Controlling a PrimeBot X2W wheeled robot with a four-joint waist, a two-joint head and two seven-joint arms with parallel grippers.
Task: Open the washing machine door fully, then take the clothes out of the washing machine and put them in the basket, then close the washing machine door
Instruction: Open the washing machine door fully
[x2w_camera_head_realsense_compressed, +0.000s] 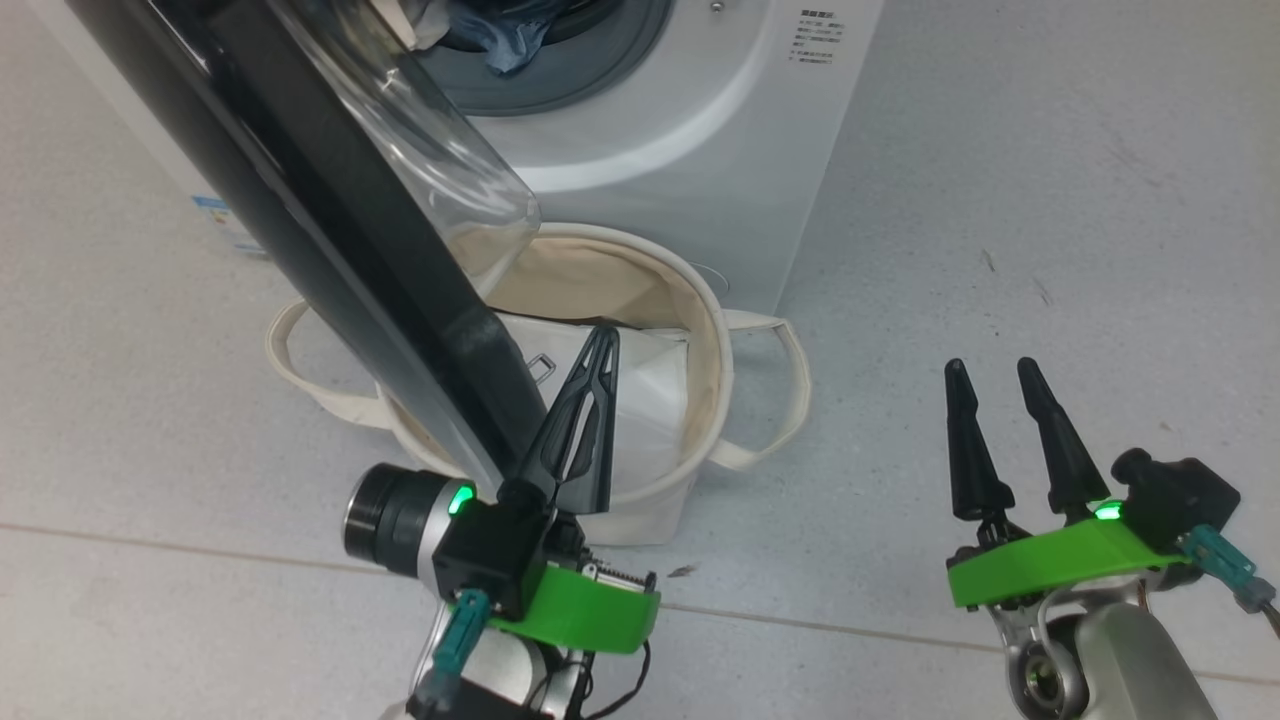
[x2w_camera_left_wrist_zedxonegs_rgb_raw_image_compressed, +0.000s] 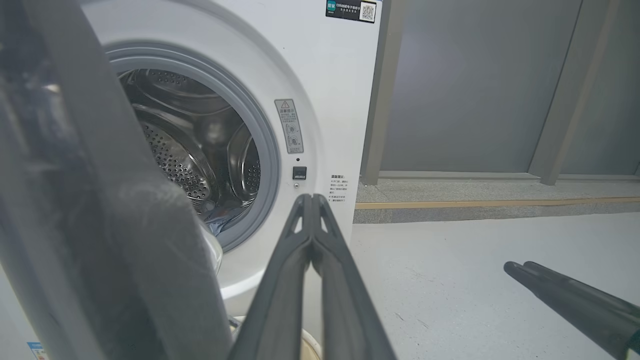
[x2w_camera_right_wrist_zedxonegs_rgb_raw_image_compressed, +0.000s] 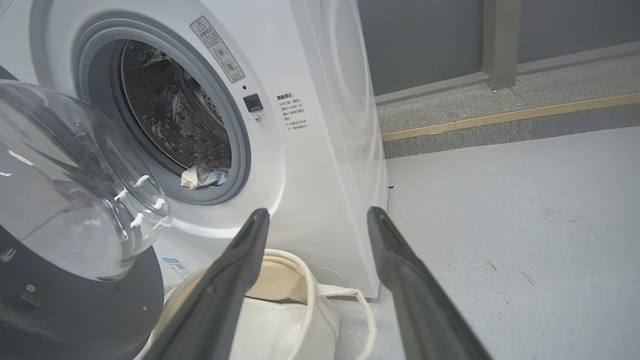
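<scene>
The washing machine (x2w_camera_head_realsense_compressed: 680, 120) stands with its glossy black door (x2w_camera_head_realsense_compressed: 330, 230) swung open toward me, the glass bowl (x2w_camera_right_wrist_zedxonegs_rgb_raw_image_compressed: 75, 185) bulging inward. Light blue clothes (x2w_camera_head_realsense_compressed: 505, 45) lie at the grey rim of the drum mouth, with a crumpled cream and blue bit (x2w_camera_right_wrist_zedxonegs_rgb_raw_image_compressed: 205, 176) at the lower lip. The cream basket (x2w_camera_head_realsense_compressed: 715, 340) sits on the floor under the door. My left gripper (x2w_camera_head_realsense_compressed: 603, 335) is shut and empty, over the basket, right beside the door's lower edge. My right gripper (x2w_camera_head_realsense_compressed: 991, 367) is open and empty, over bare floor to the right of the basket.
A flat white sheet (x2w_camera_head_realsense_compressed: 650, 390) lies inside the basket. Grey floor (x2w_camera_head_realsense_compressed: 1050, 200) spreads right of the machine. In the wrist views a low kerb with a tan strip (x2w_camera_right_wrist_zedxonegs_rgb_raw_image_compressed: 500, 117) and grey wall panels (x2w_camera_left_wrist_zedxonegs_rgb_raw_image_compressed: 475, 85) stand behind.
</scene>
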